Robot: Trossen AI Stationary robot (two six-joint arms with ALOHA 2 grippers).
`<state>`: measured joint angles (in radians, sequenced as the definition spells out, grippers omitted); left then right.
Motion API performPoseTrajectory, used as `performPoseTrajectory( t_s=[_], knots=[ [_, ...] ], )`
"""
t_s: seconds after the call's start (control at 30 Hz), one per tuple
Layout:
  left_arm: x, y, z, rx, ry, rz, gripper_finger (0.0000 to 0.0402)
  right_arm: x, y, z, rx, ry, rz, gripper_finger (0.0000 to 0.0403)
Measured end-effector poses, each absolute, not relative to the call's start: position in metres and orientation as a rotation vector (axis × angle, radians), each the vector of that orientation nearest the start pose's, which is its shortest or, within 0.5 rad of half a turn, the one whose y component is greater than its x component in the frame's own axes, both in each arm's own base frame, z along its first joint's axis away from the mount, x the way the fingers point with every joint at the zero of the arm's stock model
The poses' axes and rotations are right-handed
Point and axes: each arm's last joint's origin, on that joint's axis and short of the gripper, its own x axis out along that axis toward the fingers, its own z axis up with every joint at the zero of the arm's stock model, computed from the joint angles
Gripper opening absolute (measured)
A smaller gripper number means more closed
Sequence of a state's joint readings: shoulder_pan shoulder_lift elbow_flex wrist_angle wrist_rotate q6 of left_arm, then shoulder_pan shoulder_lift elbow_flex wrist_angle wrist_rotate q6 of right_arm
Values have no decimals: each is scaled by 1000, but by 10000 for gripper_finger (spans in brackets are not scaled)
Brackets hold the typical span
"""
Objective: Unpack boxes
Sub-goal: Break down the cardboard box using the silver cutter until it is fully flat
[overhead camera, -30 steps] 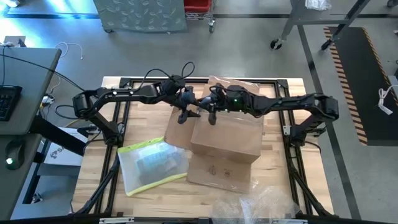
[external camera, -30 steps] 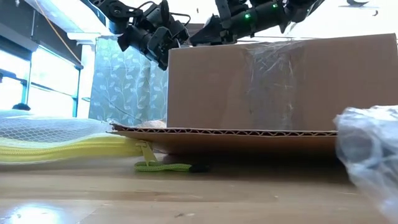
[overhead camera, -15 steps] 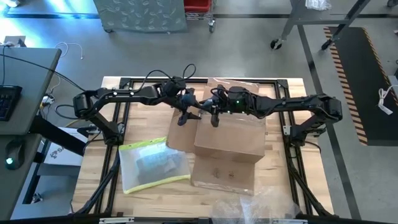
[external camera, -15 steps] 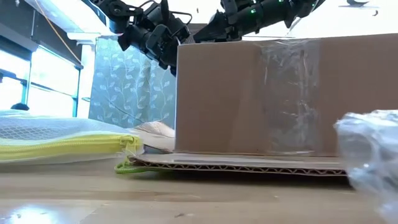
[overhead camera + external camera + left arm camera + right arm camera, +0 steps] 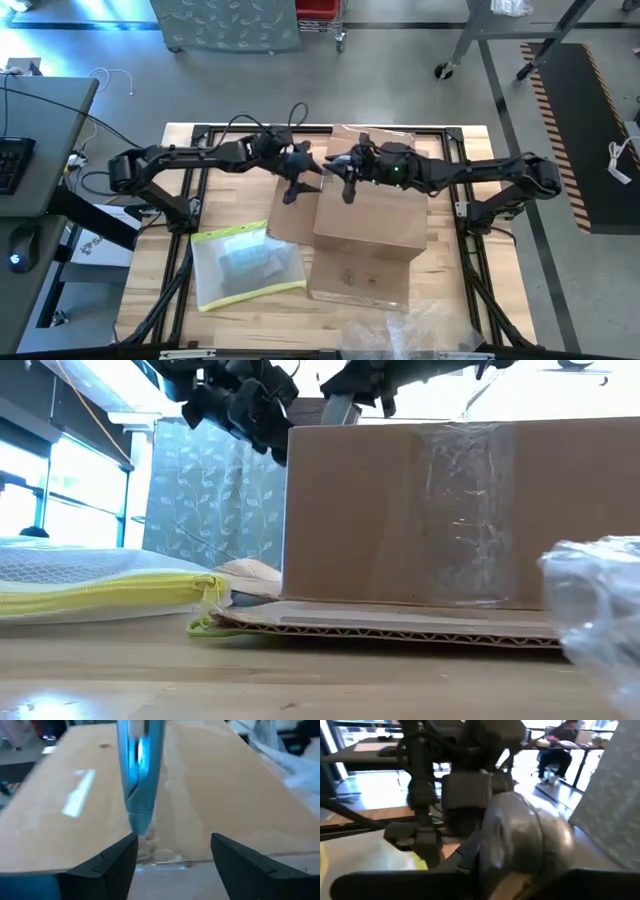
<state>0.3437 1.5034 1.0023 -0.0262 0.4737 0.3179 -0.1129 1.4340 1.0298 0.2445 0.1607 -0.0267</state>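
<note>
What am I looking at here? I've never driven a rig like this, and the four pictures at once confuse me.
It is a robot with two dark arms, each ending in a two-finger claw. One picture looks straight down on the table, one looks level across it, and the other two come from cameras on the wrists. On the table lie a brown cardboard box, a clear pouch with a yellow edge and crinkly plastic film. Both claws hover by the box's left edge. The left claw is open and empty. In its wrist view, a blue tool-like object hangs above the box. It is held by the right claw.
</note>
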Motion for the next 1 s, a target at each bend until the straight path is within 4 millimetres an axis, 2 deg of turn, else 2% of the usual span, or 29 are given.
performPoseTrajectory(
  t_s=[0.17, 0.37, 0.57, 0.77, 1.0],
  knots=[
    [328, 89, 247, 145, 430, -178, 232, 327, -39, 305, -35, 187, -250, 56],
    [338, 87, 230, 180, 511, -77, 232, 327, -38, 301, -60, 222, -242, 56],
    [340, 89, 217, 138, 581, -81, 232, 320, -42, 268, -61, 175, -250, 56],
    [341, 89, 214, 132, 583, -89, 232, 309, -46, 253, -71, 41, -252, 56],
    [341, 89, 214, 125, 571, -110, 232, 301, -52, 241, -52, 26, -234, 56]
  ],
)
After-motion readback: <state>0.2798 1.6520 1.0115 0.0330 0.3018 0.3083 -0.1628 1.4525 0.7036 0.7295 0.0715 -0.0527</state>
